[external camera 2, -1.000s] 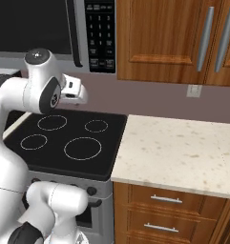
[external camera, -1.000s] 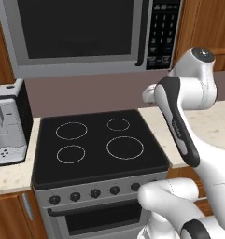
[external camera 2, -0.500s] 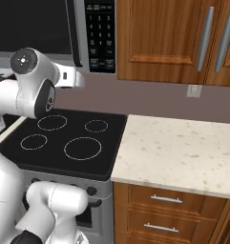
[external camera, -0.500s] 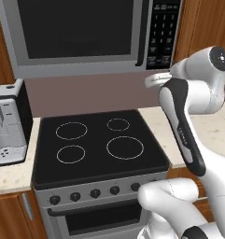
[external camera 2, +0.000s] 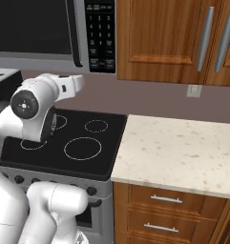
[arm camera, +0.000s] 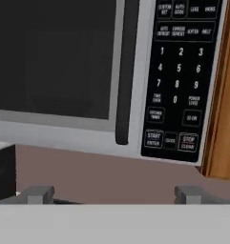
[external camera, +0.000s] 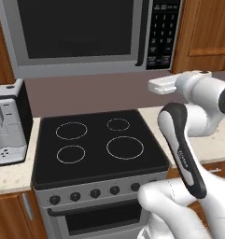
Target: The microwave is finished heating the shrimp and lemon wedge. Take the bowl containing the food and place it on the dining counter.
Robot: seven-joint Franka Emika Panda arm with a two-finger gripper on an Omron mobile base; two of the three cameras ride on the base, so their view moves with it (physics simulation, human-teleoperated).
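Hand view | claw (arm camera: 109, 194) spread wide, empty | microwave (arm camera: 88, 71) door closed, clear air between

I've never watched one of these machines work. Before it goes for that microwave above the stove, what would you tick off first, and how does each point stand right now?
1. Microwave door open: not ok, it is shut, dark glass flush with the frame.
2. Gripper free and open: ok, fingers spread wide, nothing between them.
3. Hand aimed at the microwave: ok, the hand view looks at the door handle and keypad.
4. Bowl located: cannot tell, nothing shows through the dark glass.
5. Stovetop below the arm's path free of pots: ok.
6. Coffee machine apart from the arm: ok, it stands far to the left.
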